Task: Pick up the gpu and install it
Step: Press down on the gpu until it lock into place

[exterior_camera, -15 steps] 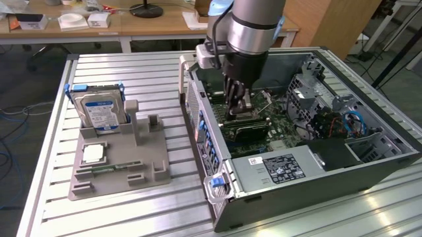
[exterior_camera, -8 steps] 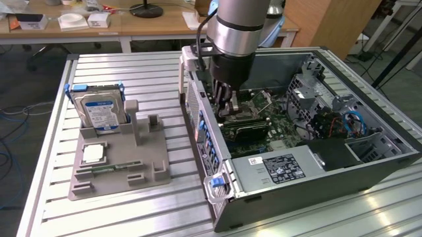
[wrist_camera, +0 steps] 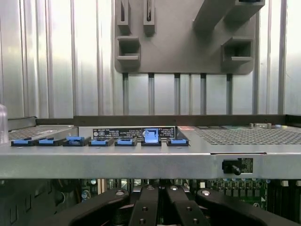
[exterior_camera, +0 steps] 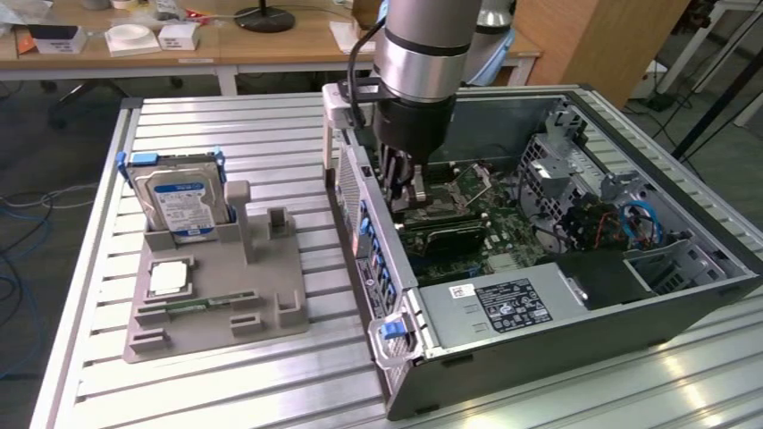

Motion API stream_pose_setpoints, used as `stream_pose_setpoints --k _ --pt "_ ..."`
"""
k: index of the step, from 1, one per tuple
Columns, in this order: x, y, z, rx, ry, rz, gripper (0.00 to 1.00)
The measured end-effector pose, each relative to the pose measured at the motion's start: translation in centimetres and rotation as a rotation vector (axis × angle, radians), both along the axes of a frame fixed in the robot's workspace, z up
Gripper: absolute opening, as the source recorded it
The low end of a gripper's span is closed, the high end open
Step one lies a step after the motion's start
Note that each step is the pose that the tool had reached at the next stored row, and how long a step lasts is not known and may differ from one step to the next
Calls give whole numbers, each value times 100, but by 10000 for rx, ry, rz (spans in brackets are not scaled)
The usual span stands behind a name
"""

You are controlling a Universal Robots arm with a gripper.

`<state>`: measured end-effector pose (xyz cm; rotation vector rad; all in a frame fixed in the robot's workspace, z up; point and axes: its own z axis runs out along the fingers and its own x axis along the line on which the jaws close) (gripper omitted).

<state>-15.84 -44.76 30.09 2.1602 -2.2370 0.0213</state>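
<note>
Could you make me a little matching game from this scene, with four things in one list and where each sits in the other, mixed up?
Things:
1. hard drive
2. gripper
3. power supply
4. desk lamp base

Places:
A. on the wooden desk behind
B. down inside the open computer case, over the motherboard
C. standing upright in the grey holder on the table
D. at the case's near end, white label up

Pairs: 1-C, 2-B, 3-D, 4-A
</note>
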Motion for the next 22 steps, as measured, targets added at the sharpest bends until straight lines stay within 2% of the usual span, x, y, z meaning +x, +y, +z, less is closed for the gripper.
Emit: stream_pose_setpoints --k 11,15,22 --pt "58 -1 -3 5 -23 6 11" --pt "63 -13 -57 45 -25 6 11" --pt "62 38 -69 46 -33 7 11"
